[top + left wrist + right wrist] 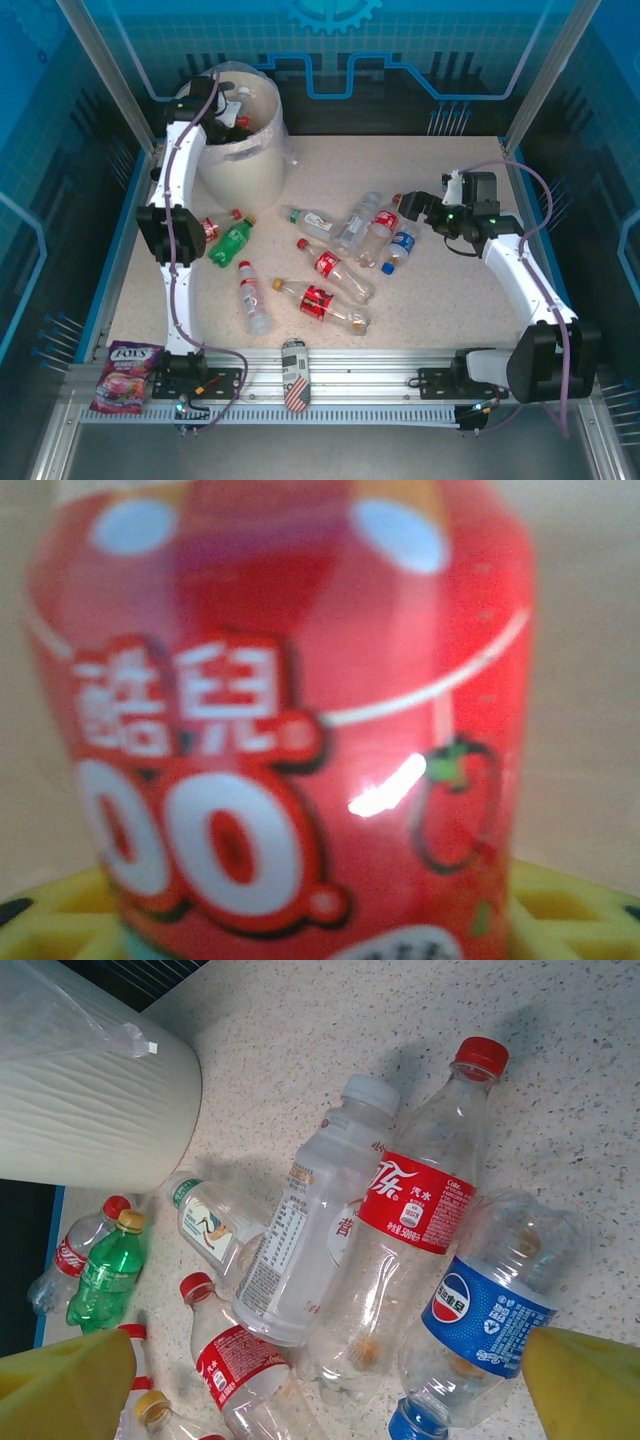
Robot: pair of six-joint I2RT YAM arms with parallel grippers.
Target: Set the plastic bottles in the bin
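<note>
The cream bin [245, 165] with its clear liner stands at the back left, with bottles inside it. My left gripper [214, 108] hangs over the bin's opening. In the left wrist view a blurred red-labelled bottle [280, 730] sits between its yellow fingers [570, 910]; the contact itself is hidden. Several plastic bottles lie mid-table, among them a green one [232, 240] and a blue-labelled one [402, 245]. My right gripper [415, 210] hovers open above that cluster, its yellow fingers [60, 1390] wide apart over the blue-labelled bottle [490, 1305] and a red-labelled one [415, 1210].
A patterned can [294, 378] lies on the front rail and a purple sweet bag [125, 375] at the front left. Blue side rails and a back wall bound the table. The bin wall [100, 1110] shows at the right wrist view's upper left.
</note>
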